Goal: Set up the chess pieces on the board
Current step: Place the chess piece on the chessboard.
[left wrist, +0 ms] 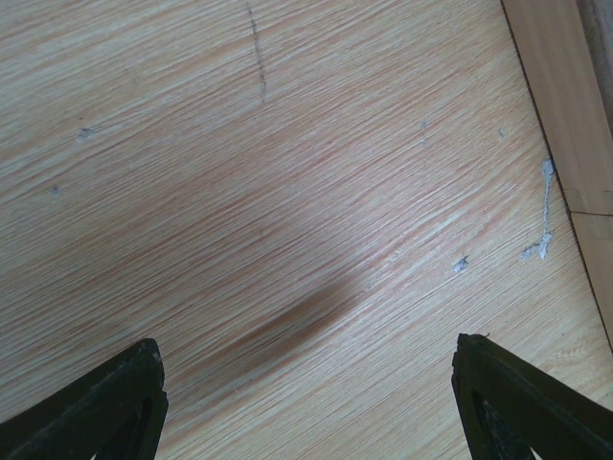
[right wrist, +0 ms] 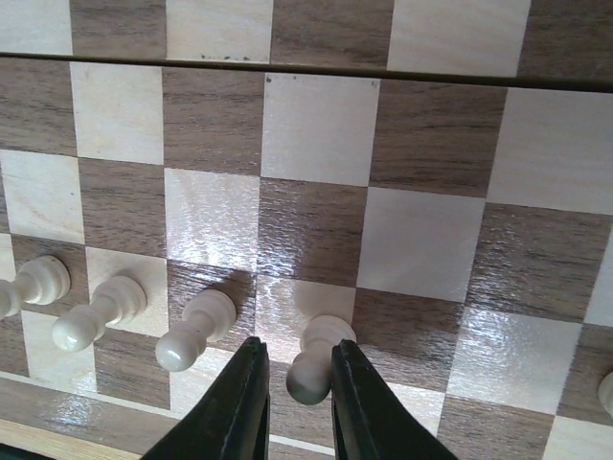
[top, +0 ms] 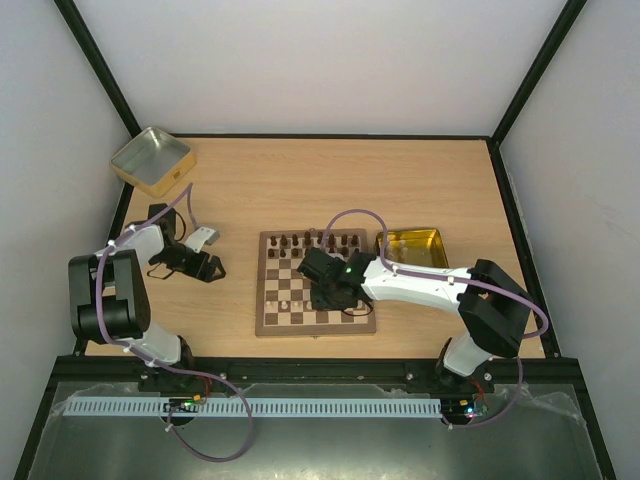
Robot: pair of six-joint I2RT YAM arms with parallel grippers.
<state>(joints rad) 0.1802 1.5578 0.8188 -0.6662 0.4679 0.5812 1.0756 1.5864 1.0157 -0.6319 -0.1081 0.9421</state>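
The board (top: 268, 322) lies mid-table, with dark chessmen (top: 305, 242) along its far rows. My right gripper (top: 327, 287) hovers over the board's near right part. In the right wrist view its jaws (right wrist: 297, 347) stand narrowly apart around an upright cream pawn (right wrist: 323, 347). The pawn touches the right finger (right wrist: 359, 402) and a small gap shows on its left side. It stands on a light square of the board (right wrist: 316, 129). Three more cream pawns (right wrist: 192, 335) stand in a row to its left. My left gripper (top: 203, 266) is open and empty over bare table (left wrist: 308, 345).
A gold tin (top: 152, 160) sits at the far left corner. Another gold tin (top: 412, 247) lies just right of the board. A further cream piece (right wrist: 605, 388) shows at the right edge of the right wrist view. A wooden edge strip (left wrist: 560, 96) runs beside my left gripper.
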